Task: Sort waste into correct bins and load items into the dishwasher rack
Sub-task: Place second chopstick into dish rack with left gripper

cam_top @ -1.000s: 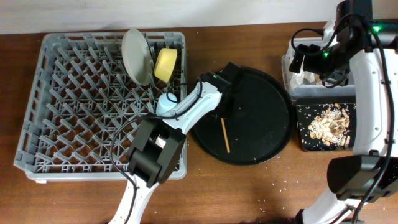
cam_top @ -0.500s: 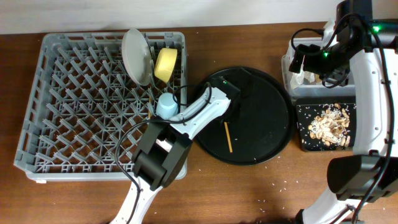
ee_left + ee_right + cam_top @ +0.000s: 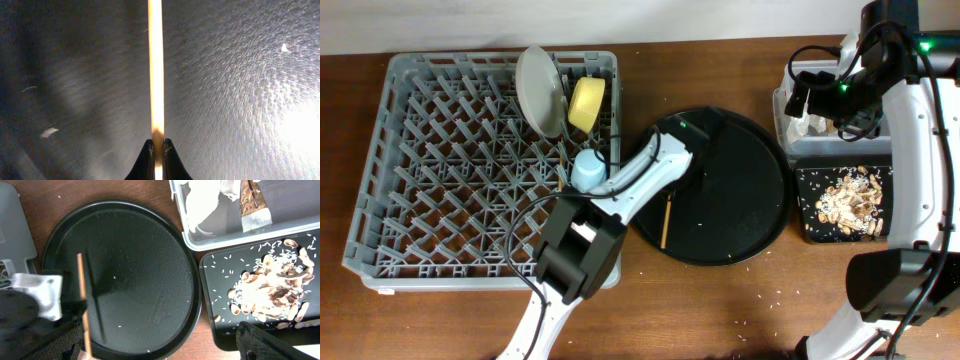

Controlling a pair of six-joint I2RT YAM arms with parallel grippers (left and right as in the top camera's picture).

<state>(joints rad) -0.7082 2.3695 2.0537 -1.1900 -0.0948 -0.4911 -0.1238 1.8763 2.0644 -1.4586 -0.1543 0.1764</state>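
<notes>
A thin wooden chopstick is held at its upper end by the left gripper. The gripper is closed tightly on the stick, and in the left wrist view the two black fingertips are seen pinched against its sides. From above, the fingers themselves are mostly hidden under the arm's dark wrist. The chopstick is stretched over the left part of a large round black tray, with its lower end near the tray's rim. That end appears to rest on the tray, though contact cannot be confirmed.

A large square grey plastic rack is set on the left of the brown wooden table. A round white plate is stood on edge at the rack's back right, and a small yellow bowl is tipped on its side just beside it. A light blue cup is placed among the pegs near the rack's right edge, close against the left arm.

The right gripper is held wide open with nothing between its fingers. Only dark parts of it are seen, cut off at the bottom corners of the right wrist view.

Crumpled white paper napkins and a brown snack wrapper are contained in a clear rectangular plastic tub, whose far end is cut off. Beige-brown food scraps are scattered in a shallow black rectangular tray just beside the tub.
</notes>
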